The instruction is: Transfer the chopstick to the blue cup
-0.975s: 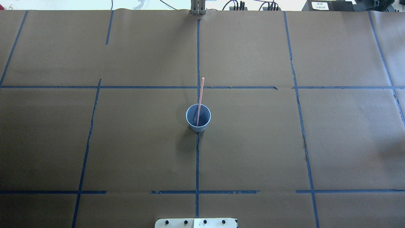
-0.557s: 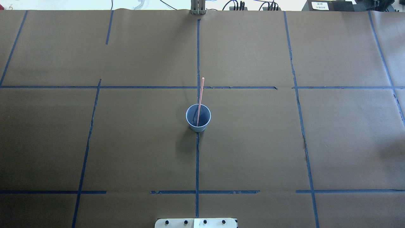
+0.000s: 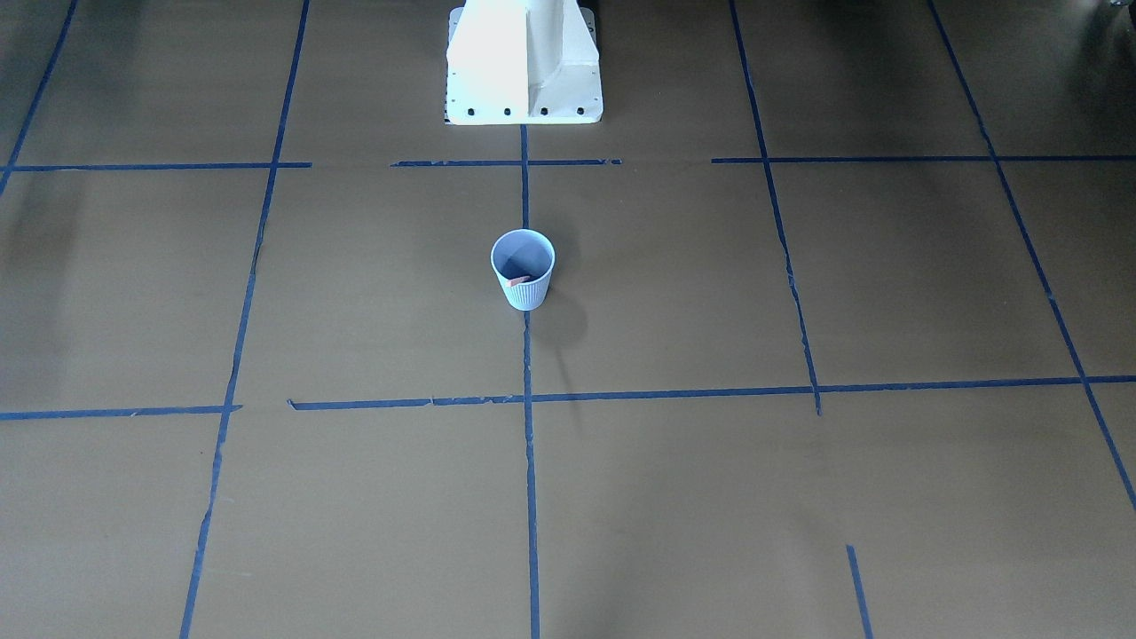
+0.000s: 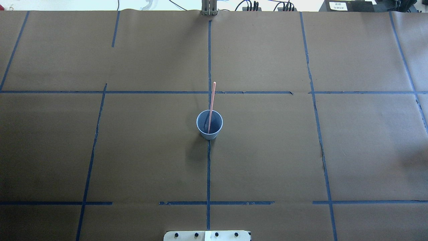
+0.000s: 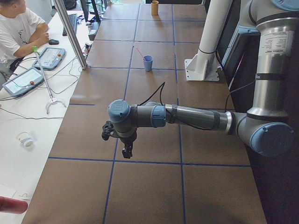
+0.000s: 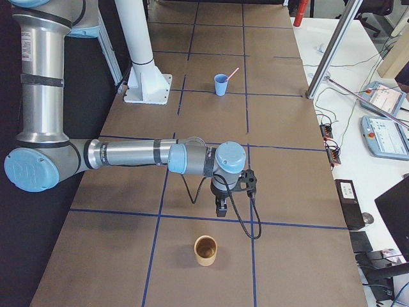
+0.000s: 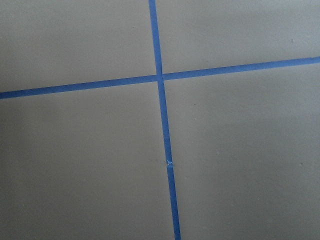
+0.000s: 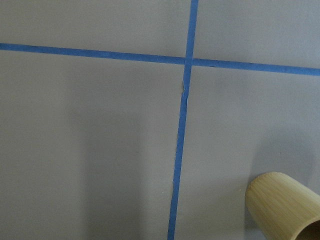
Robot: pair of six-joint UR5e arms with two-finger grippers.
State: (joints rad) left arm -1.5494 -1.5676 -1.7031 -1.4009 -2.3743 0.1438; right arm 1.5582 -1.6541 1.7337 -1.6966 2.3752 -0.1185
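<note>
Both jaws' states cannot be told (side views only); chopstick [image 4: 212,97] leans in blue cup [image 4: 209,135].

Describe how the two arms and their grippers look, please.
Both the left arm and the right arm are round silver-grey tubes with light blue joint caps. A loose black cable runs to each wrist. A white printed label marks each upper tube. The left gripper and right gripper are small and black.
</note>
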